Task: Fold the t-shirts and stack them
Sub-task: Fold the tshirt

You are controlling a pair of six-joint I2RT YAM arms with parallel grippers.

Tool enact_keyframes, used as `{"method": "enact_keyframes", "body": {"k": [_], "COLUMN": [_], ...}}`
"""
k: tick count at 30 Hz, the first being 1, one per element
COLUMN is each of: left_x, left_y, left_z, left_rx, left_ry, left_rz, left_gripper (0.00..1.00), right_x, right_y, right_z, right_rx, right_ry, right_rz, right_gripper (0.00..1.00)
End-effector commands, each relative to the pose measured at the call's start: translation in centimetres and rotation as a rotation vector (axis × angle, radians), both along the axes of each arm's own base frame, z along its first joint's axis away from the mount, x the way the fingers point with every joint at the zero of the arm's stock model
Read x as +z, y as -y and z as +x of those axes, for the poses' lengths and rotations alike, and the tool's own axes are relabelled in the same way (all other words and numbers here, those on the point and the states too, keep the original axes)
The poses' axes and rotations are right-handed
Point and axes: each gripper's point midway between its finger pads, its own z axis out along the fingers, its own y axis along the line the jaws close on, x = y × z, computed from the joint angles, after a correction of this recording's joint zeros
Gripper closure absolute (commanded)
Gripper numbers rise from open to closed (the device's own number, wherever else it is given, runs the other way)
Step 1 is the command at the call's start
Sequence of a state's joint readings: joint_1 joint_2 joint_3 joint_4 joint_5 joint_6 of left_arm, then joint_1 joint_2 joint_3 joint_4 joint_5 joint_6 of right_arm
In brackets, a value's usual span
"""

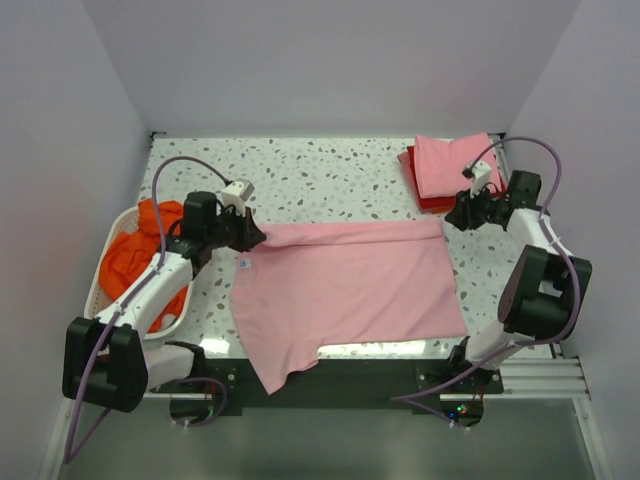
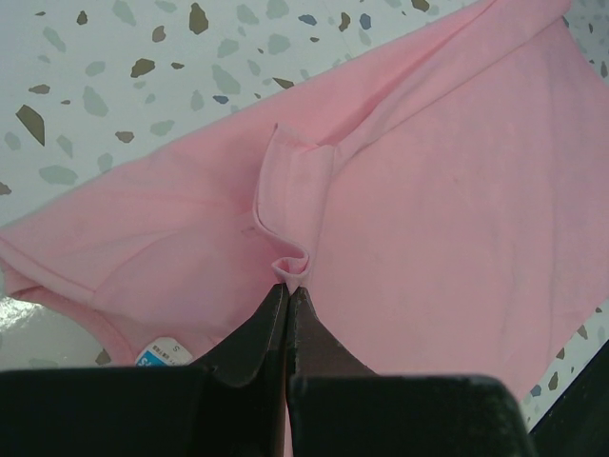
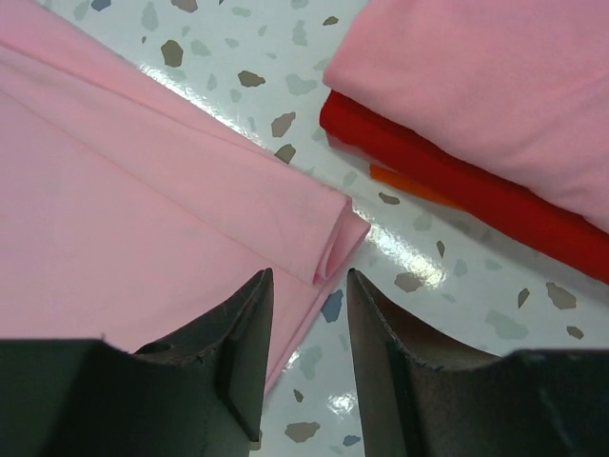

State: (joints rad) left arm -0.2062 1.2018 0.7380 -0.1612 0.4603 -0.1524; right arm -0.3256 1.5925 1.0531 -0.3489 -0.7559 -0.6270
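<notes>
my left hand (image 2: 288, 288): clamped on pink shirt (image 1: 350, 285) fold | my right hand (image 3: 306, 282): spread, empty, beside its corner | stack (image 1: 448, 168) at 1 o'clock

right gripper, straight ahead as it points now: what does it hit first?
Likely the folded corner of the spread pink shirt, just ahead of the right gripper and its open jaws; depth is unclear.

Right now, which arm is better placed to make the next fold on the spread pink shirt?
Probably left. The left gripper is shut on a pinch of the pink shirt. The right gripper stands open just short of the shirt's folded corner, holding nothing.
</notes>
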Motion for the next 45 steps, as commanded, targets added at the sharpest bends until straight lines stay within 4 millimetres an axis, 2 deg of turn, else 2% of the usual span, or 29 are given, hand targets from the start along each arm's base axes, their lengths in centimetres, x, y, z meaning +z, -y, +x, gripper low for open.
{"method": "enact_keyframes", "body": {"k": [1,8,11,12,14,16,20,22,23,25,26,27,31,37,45], "left_x": [0.1,-0.3,-1.1,-1.5,-1.6,-0.4,2.2,2.0,2.7,1.3,1.3,0.3,-0.5,-2.3,-2.2], "left_y": [0.2,0.2,0.5,1.0,1.6,2.1,0.7,-0.2,-0.1,-0.4,-0.2,-0.3,0.2,-0.4,-0.6], "left_z": [-0.6,-1.3,-2.7,-3.9,-5.3,-6.1,-4.3,-2.7,-1.8,-0.6,-0.2,0.1,0.2,-0.2,-0.2], "left_rx": [-0.027,-0.011,-0.003,-0.034,-0.064,-0.080,-0.007,0.025,0.024,0.011,-0.003,-0.011,-0.028,-0.018,-0.012], "left_ry": [0.007,-0.058,-0.156,-0.221,-0.280,-0.267,-0.147,-0.127,-0.105,-0.128,-0.127,-0.149,-0.137,-0.121,-0.100], "left_rz": [0.008,0.001,-0.030,-0.059,-0.095,-0.126,-0.063,0.006,0.017,0.066,0.076,0.096,0.101,0.127,0.128], "left_gripper": [1.00,0.98,0.77,0.64,0.58,0.52,0.39,0.38,0.38,0.38,0.38,0.37,0.35,0.34,0.34], "right_x": [0.6,0.3,0.0,-0.1,-0.5,-0.5,-1.0,-1.1,-2.0,-1.7,-2.0,-2.6,-3.3,-4.6,-5.4], "right_y": [-1.0,-0.9,-1.0,-1.1,-1.6,-1.7,-2.6,-2.5,-2.8,-2.5,-2.3,-2.1,-1.1,-2.0,-1.5], "right_z": [-0.2,-0.2,-0.4,-0.3,-0.5,-0.3,0.1,0.8,0.7,1.4,1.4,1.6,2.3,3.5,4.9], "right_rx": [-0.005,-0.018,-0.001,0.003,0.015,0.014,0.024,0.016,0.015,0.004,-0.015,-0.023,-0.066,-0.067,-0.118], "right_ry": [-0.060,-0.073,-0.100,-0.108,-0.133,-0.141,-0.174,-0.190,-0.239,-0.255,-0.282,-0.299,-0.308,-0.324,-0.321], "right_rz": [0.082,0.077,0.047,0.045,0.049,0.053,0.039,0.022,0.031,0.027,0.027,0.020,-0.018,-0.028,-0.070], "right_gripper": [0.59,0.58,0.57,0.57,0.57,0.57,0.57,0.57,0.57,0.57,0.57,0.57,0.57,0.57,0.58]}}
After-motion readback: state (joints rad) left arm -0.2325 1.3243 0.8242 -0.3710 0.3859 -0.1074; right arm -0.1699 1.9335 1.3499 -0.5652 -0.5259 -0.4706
